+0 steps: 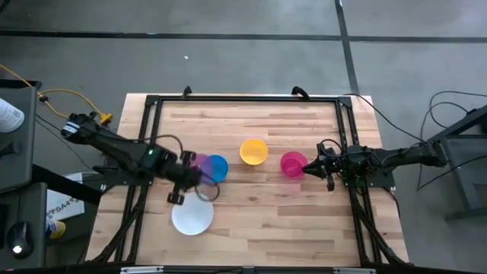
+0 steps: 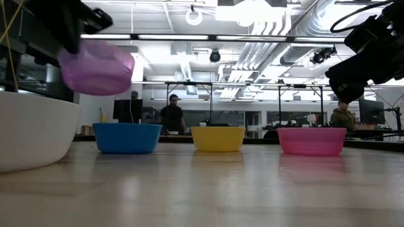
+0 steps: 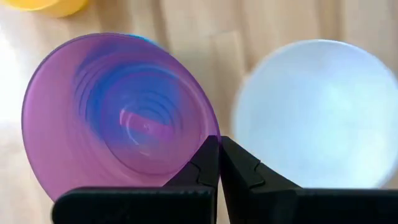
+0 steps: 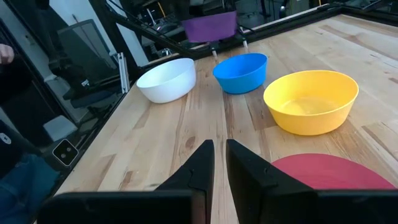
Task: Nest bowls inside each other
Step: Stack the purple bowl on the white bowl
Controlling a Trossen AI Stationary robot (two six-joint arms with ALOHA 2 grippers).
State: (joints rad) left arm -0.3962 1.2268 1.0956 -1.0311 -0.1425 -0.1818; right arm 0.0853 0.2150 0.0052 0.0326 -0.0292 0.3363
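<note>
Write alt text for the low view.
The left gripper holds a purple bowl in the air above a wooden table. On the table stand a white bowl, blue bowl, yellow bowl and pink bowl.

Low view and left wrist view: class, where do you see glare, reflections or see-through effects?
Low view: ceiling lights glare in the room behind, and the table mirrors the blue bowl, yellow bowl and pink bowl. Left wrist view: the purple bowl is see-through, blue showing through it.
</note>
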